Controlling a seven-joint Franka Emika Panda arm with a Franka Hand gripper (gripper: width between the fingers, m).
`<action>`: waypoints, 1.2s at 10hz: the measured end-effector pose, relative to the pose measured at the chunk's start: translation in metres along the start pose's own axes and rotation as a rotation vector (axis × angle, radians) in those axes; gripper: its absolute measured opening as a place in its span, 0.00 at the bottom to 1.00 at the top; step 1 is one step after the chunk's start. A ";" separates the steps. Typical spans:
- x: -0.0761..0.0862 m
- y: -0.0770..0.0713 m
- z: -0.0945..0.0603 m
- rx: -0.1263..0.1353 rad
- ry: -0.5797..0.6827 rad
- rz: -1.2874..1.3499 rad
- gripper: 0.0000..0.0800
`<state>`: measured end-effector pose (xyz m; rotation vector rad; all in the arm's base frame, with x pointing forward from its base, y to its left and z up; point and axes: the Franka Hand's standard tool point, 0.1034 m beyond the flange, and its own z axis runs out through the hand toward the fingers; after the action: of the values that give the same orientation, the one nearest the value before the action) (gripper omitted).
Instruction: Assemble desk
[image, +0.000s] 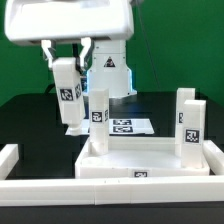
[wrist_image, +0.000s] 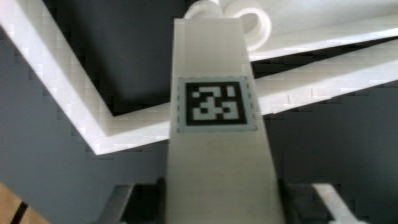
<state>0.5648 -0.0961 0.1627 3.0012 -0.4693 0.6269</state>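
The white desk top (image: 150, 162) lies upturned in the middle, with one block leg (image: 98, 118) upright at its far left corner and another (image: 187, 122) at its right side. My gripper (image: 67, 60) is shut on a third tagged leg (image: 68, 92). It holds that leg slightly tilted, just to the left of the far left corner leg. In the wrist view the held leg (wrist_image: 217, 110) runs out from between my fingers (wrist_image: 128, 200), with the desk top's rim (wrist_image: 71, 85) below it. The fourth leg is upright at the desk top's right side too.
The marker board (image: 128, 126) lies on the black table behind the desk top. Long white border rails run along the front (image: 100, 192) and the left (image: 10, 158). The robot base (image: 108, 70) stands at the back.
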 end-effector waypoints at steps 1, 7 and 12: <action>0.000 0.002 0.000 -0.005 0.013 -0.010 0.36; 0.014 -0.041 0.005 0.011 0.073 0.029 0.36; 0.006 -0.035 0.024 -0.020 0.074 0.006 0.36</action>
<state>0.5897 -0.0662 0.1433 2.9467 -0.4777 0.7268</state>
